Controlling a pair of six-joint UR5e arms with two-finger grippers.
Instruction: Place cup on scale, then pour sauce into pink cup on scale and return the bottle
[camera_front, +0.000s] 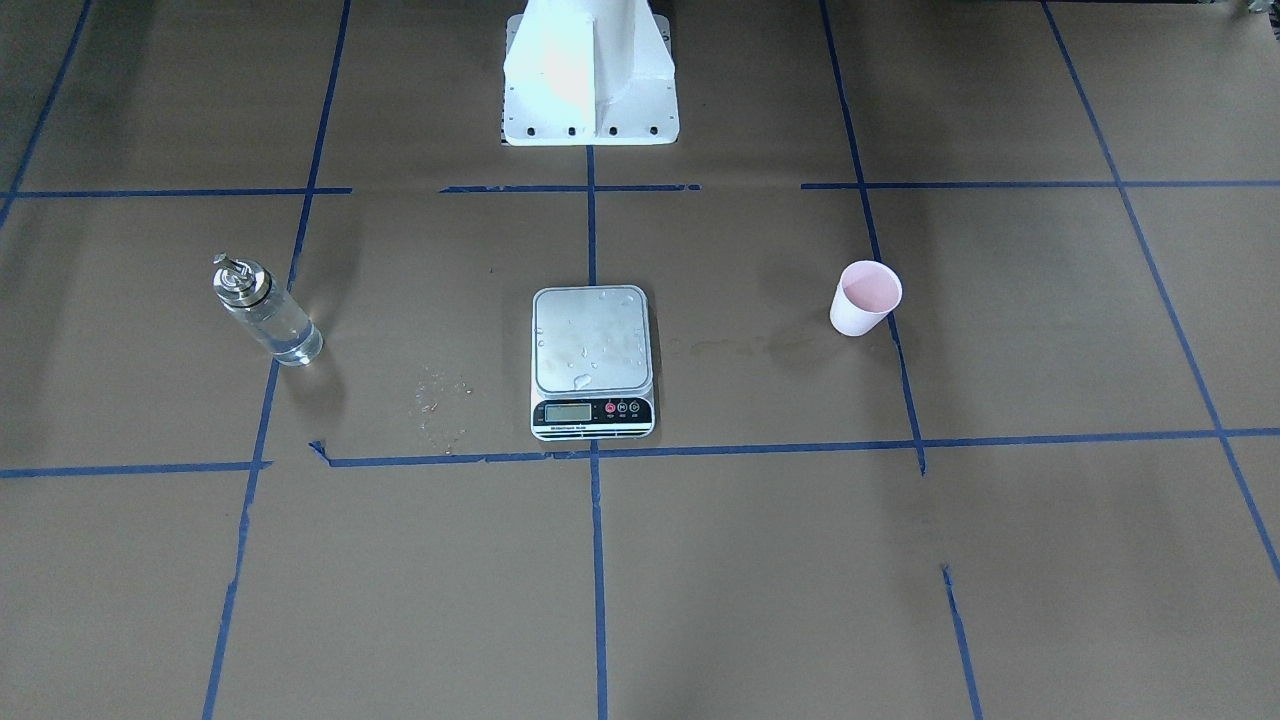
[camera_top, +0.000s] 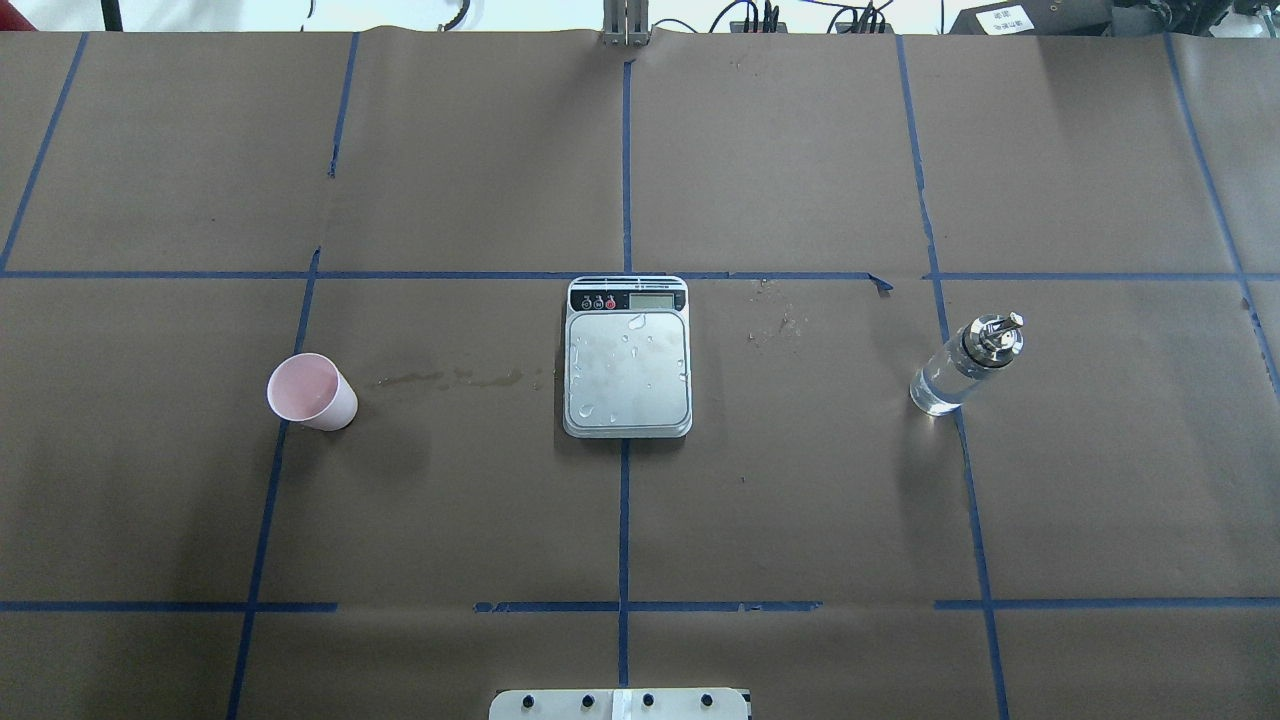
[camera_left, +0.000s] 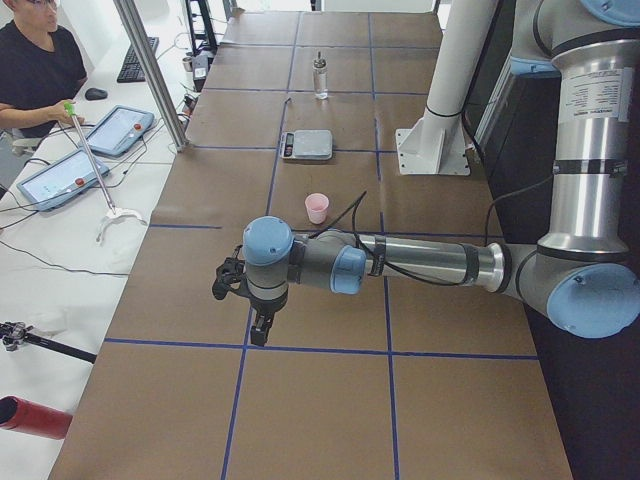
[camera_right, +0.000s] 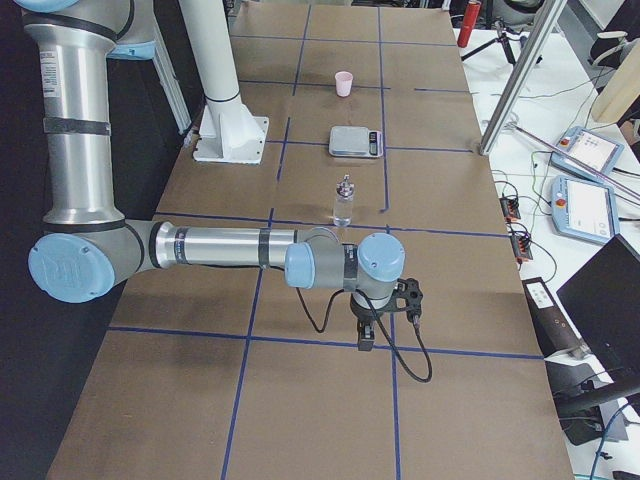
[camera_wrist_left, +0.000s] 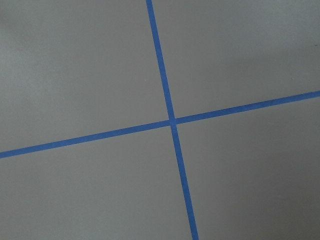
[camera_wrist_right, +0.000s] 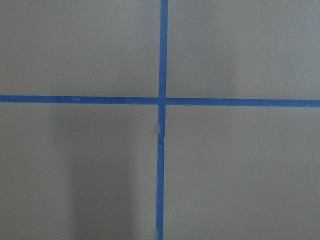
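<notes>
Looking down on the table (camera_top: 800, 150), you are seeing brown paper covering it, with blue tape lines (camera_top: 625, 180) dividing it into large squares. Droplets are sitting on the silver platform of the scale (camera_top: 627, 360), and a damp streak (camera_top: 450, 378) is darkening the paper between the scale and the cup (camera_top: 312, 392). The robot's white base (camera_front: 590, 80) is standing at the table's edge. In the left side view a person in a dark top (camera_left: 35, 70) is sitting at a white bench beside two tablets (camera_left: 118, 128).

The scale's black front strip is carrying small print under its display, and the near arm in that view is wearing a white label, but both are too small for you to read.

The cup is standing upright on the robot's left, well apart from the scale. The bottle (camera_top: 965, 365), with clear sauce (camera_top: 938, 388) showing through its glass, is standing upright well apart on the other side. The left gripper (camera_left: 258, 335) is hanging over the paper, pointing down, with the cup lying beyond it toward the scale, apart from it. The right gripper (camera_right: 367, 338) is hanging likewise at the opposite end, with the bottle standing between it and the scale.

Both grippers are showing only in the side views, so you cannot tell how far either is parted, but both are gripping nothing. Each wrist camera is showing you only crossing tape on paper.
</notes>
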